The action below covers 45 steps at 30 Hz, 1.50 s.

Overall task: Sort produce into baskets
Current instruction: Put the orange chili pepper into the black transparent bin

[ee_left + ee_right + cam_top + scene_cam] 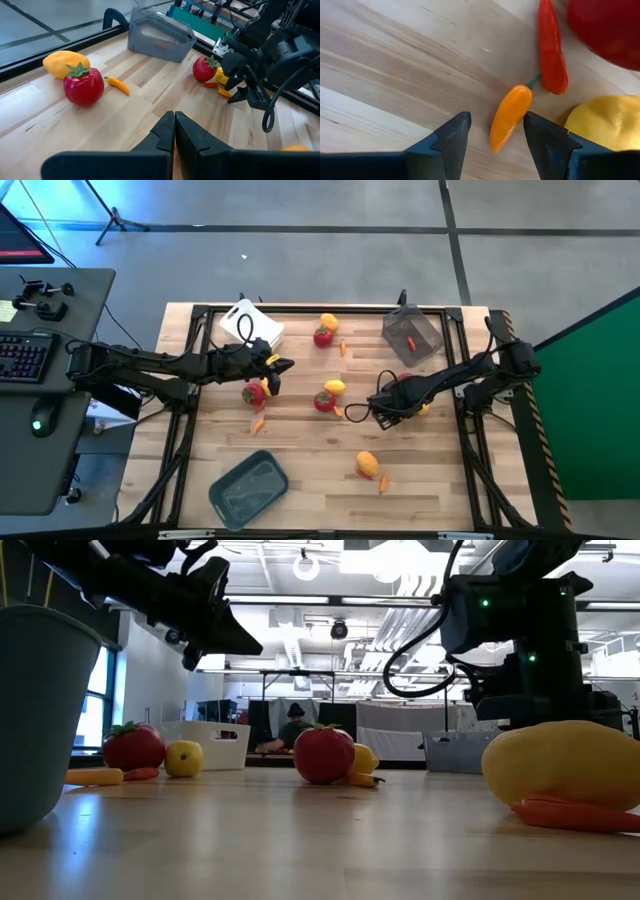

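Orange pepper [509, 117] lies between our right gripper's [495, 131] spread jaws; left gripper's [174, 131] pressed together, empty. Most produce still litters the tabletop [300, 445].

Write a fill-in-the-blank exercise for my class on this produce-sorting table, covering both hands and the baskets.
1. The right hand is open with a small ____ pepper between its fingers.
2. The left hand is ____, holding nothing.
3. The dark see-through basket holds one ____ piece.
4. The grey-blue basket sits near the table's ____ edge in the high view.

Missing words: orange; shut; red; bottom
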Each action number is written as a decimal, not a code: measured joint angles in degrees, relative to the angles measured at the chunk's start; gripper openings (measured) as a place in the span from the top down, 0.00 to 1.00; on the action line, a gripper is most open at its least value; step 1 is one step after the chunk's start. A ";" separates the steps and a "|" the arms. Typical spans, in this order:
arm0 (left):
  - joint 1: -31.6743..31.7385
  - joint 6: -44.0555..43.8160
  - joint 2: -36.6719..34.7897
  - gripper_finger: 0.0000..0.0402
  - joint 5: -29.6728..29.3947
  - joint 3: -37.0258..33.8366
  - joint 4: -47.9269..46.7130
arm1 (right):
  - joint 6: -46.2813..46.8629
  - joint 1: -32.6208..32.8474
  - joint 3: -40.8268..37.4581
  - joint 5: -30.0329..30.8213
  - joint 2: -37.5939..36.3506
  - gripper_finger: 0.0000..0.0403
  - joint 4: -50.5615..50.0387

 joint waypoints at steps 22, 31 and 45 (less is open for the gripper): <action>0.07 -3.43 0.02 1.00 2.31 0.02 -0.96 | -12.09 -3.34 8.93 -1.75 -0.70 0.91 4.53; 0.15 -4.00 0.02 1.00 0.77 0.02 -0.88 | -29.78 -15.77 19.78 2.65 -3.18 0.92 3.87; 0.51 -1.88 0.02 1.00 -2.83 0.04 -0.62 | -49.37 -46.73 9.03 2.54 -10.47 0.92 4.59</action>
